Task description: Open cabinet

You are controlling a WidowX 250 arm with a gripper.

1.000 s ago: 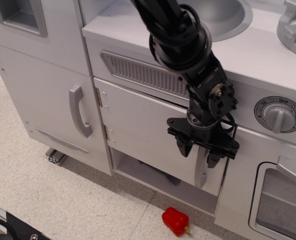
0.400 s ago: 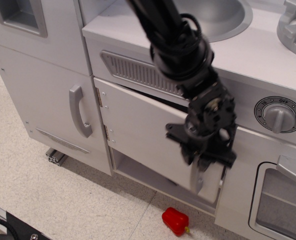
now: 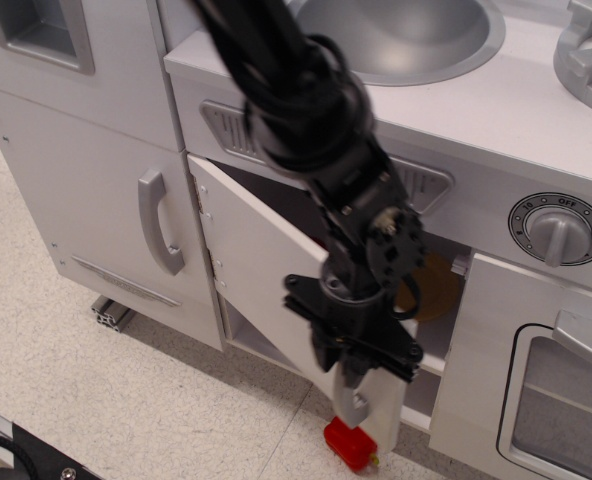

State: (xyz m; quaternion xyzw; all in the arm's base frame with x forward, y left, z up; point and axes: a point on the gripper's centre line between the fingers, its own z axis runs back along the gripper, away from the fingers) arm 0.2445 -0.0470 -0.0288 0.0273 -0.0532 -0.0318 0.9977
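Note:
The cabinet's wide white door (image 3: 251,270) hangs from two hinges on its left side and stands swung well out from the toy kitchen. Its grey bar handle (image 3: 354,405) is at the door's free edge, low in the frame. My black gripper (image 3: 356,365) is shut on the handle, with the arm reaching down from the top. Behind the door the dark inside of the cabinet shows, with a round orange-brown object (image 3: 428,288) in it.
A taller narrow white door with a grey handle (image 3: 159,222) stands to the left. An oven door (image 3: 561,400) and a dial (image 3: 558,230) are at the right. A red toy pepper (image 3: 348,445) lies on the speckled floor under the open door. A sink (image 3: 406,35) is on top.
The door has swung from barely ajar to wide open. My gripper moved left and down with the handle, and the cabinet's inside has come into view.

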